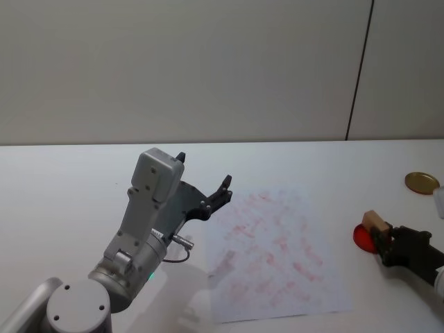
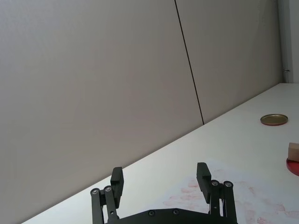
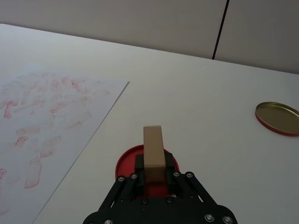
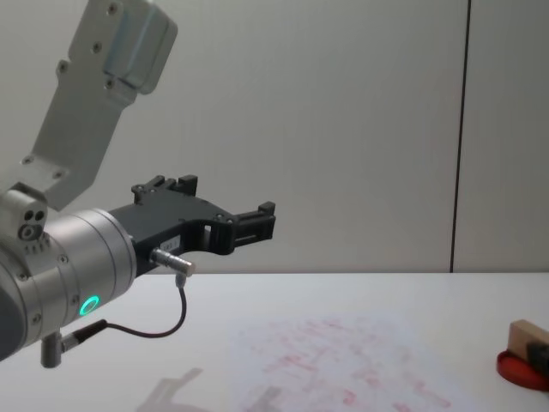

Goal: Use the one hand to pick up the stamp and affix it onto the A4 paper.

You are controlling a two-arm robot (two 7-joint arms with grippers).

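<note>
The stamp [image 3: 153, 145], a small tan wooden block, sits clamped between the fingers of my right gripper [image 3: 153, 164], standing on the round red ink pad [image 3: 126, 161] at the right side of the white table [image 1: 62, 180]. From the head view I see the stamp [image 1: 375, 221] just right of the A4 paper [image 1: 277, 257], with a strip of bare table between pad and sheet. The paper lies flat in the middle, covered in faint red prints. A round gold tin lid [image 1: 422, 182] rests farther back on the right, well apart from the pad. My left gripper [image 1: 205, 187] hangs raised above the table at the paper's left edge, its fingers spread wide and holding nothing. Between the stamp and the paper I see nothing in the way.
</note>
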